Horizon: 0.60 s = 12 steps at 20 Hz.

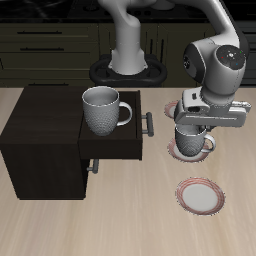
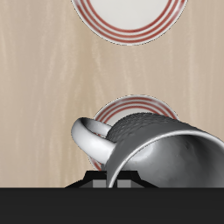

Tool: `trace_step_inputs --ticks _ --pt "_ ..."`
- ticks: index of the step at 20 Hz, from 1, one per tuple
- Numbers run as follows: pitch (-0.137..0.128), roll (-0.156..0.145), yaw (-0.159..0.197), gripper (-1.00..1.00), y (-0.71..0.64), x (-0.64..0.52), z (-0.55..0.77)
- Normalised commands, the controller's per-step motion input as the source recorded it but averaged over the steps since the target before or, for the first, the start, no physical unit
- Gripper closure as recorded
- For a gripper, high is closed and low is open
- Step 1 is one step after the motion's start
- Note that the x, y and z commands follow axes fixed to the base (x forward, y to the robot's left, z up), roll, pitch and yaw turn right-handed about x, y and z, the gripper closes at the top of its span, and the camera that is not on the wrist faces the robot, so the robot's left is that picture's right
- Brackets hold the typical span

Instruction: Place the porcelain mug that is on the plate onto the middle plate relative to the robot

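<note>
From the front and above, the gripper (image 1: 193, 127) hangs low over the porcelain mug (image 1: 192, 143), which sits on a plate (image 1: 190, 152) with a pinkish-red rim, beside the open drawer (image 1: 118, 140) of a dark cabinet (image 1: 50, 140). The fingers reach down to the mug's rim; whether they are clamped on it or merely around it I cannot tell from here. A second plate (image 1: 200, 195) of the same pattern lies nearer the table's front edge, bare, apart from the first. In the open drawer stands a larger grey-white mug (image 1: 104, 110) with its handle turned toward the arm's side. The table (image 1: 120, 225) is pale wood.

In the wrist view, the porcelain mug (image 2: 157, 144) fills the frame close to the camera, its speckled wall and loop handle plain, the dark inside just visible. Under it shows the rim of the plate (image 2: 131, 107) it rests on. Farther off lies the other plate (image 2: 129, 19), empty. The fingertips themselves show at the bottom of the view.
</note>
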Motion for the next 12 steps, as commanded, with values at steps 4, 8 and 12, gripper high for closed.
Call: trace_step_inputs --ticks 4,8,12 --pt "0.019 -0.007 0.058 1.0 0.04 -0.04 -0.38" --pt "0.034 -0.032 -0.042 -1.0 -0.11 0.08 -0.01" --pt "-0.057 -0.01 0.014 -1.0 -0.02 -0.03 0.19"
